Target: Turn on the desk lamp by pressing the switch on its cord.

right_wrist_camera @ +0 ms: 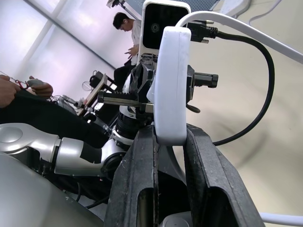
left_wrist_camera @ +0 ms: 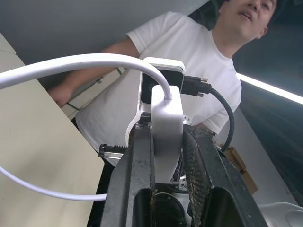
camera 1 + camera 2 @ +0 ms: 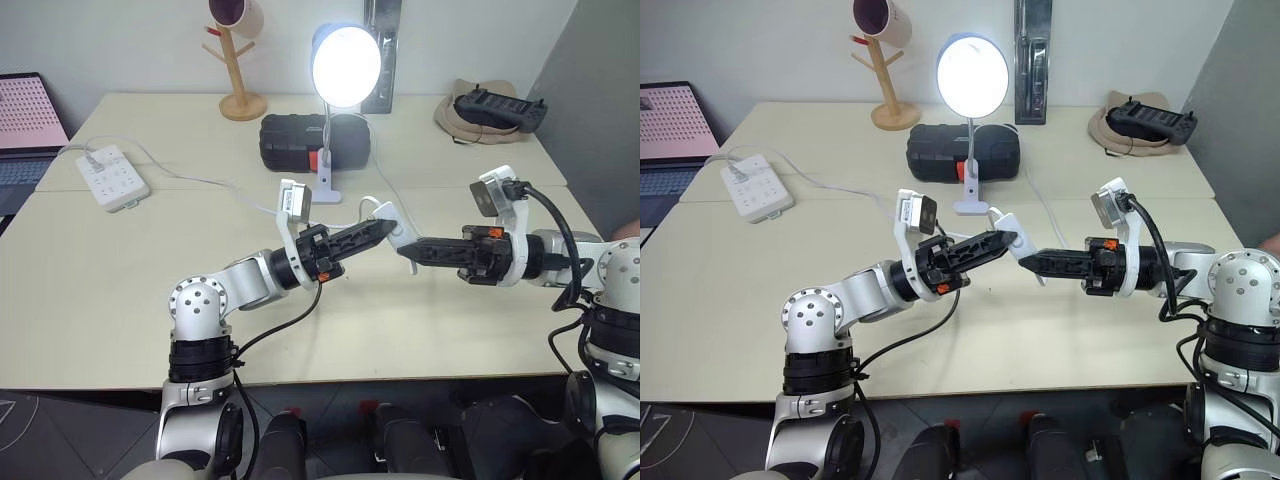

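Pinching the switch (image 3: 392, 226) mid-table, left pincer (image 3: 388, 229) and right pincer (image 3: 404, 251) meet above bare tabletop (image 3: 100, 280).

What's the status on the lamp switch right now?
Left gripper and right gripper both shut on the switch, held above the table. Lamp lit. Nothing in the way.
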Available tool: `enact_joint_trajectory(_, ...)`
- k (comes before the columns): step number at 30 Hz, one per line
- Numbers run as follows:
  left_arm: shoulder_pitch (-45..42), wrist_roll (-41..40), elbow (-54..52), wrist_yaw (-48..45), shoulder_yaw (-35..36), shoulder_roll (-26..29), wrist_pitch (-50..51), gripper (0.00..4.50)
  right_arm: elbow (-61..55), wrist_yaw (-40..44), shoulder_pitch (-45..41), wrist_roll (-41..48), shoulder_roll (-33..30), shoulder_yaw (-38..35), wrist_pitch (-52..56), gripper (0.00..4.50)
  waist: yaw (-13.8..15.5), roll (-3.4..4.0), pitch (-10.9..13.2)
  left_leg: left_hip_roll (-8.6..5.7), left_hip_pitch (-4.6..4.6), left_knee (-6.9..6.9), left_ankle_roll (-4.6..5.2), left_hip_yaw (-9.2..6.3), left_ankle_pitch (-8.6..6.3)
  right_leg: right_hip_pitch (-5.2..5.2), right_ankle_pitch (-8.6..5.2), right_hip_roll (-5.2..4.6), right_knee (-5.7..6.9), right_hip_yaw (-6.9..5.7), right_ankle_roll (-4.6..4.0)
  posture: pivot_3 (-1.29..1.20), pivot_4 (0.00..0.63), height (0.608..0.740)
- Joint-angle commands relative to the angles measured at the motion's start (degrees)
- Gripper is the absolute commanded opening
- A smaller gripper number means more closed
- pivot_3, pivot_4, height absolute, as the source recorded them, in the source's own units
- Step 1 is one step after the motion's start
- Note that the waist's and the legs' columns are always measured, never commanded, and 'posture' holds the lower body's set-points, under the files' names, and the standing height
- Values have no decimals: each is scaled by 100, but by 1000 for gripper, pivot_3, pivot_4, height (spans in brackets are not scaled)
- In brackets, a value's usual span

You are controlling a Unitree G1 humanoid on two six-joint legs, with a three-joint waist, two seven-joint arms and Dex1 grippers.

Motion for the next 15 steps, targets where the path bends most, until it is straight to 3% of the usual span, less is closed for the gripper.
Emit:
enact_joint_trajectory(1,15,-270,-113,88,42,79,-42,508,-201,-45,66,82,-165,1,-73,397,-1,0,0,0,0,0,0,1,0,0,0,0,0,1,0,0,150,740)
enact_joint_trajectory(5,36,-19,-162,149,-40,136,-192,506,-212,-62,66,111,-167,35,-146,397,-1,0,0,0,0,-1,0,0,0,0,0,0,-1,0,0,0,150,740)
enact_joint_trajectory(7,20,-107,-92,113,12,124,-227,1205,-216,-71,64,126,-173,47,-165,397,-1,0,0,0,0,-1,0,1,0,0,0,0,-2,1,0,0,150,740)
enact_joint_trajectory(8,9,-172,-48,104,39,126,-217,1232,-216,-72,63,132,-179,53,-177,397,0,0,0,0,0,-1,0,1,0,0,0,0,-2,1,0,0,150,740)
enact_joint_trajectory(15,-41,-291,46,98,84,290,-219,2618,-164,-60,36,136,-226,110,-259,397,-1,0,0,0,-3,-5,0,1,0,-2,0,0,-9,1,1,0,150,740)
